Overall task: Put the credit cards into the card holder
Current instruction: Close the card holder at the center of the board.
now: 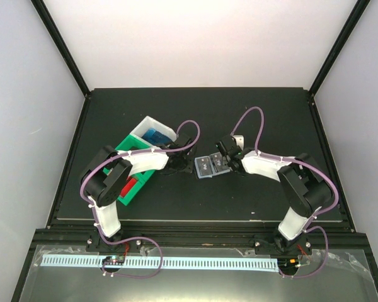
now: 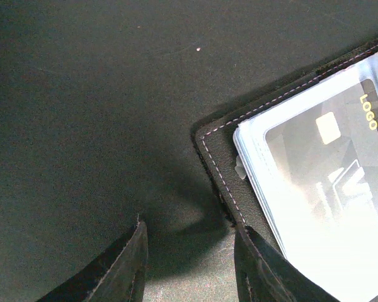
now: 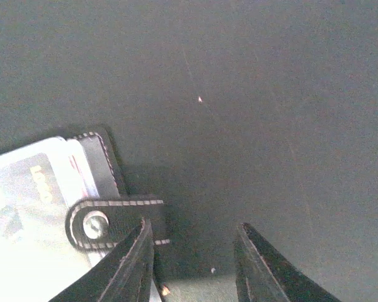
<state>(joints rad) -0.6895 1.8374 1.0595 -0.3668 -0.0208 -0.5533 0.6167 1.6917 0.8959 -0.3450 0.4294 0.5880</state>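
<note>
The card holder (image 1: 209,167) lies open on the black mat between my two grippers, its light inside facing up. In the left wrist view its black stitched corner (image 2: 220,151) shows, with a grey card marked LOGO (image 2: 340,157) in a clear pocket. My left gripper (image 2: 192,229) is open and empty, its right finger at the holder's left edge; it shows in the top view (image 1: 178,162). My right gripper (image 3: 192,226) is open and empty at the holder's right side, with the left finger over the snap strap (image 3: 113,220); it also shows in the top view (image 1: 225,155).
A green tray (image 1: 127,148) and a white tray (image 1: 152,123) sit under the left arm. A blue card (image 1: 155,135) lies in the white tray and a red one (image 1: 131,187) in the green tray. Bare black mat (image 1: 258,113) lies behind the grippers.
</note>
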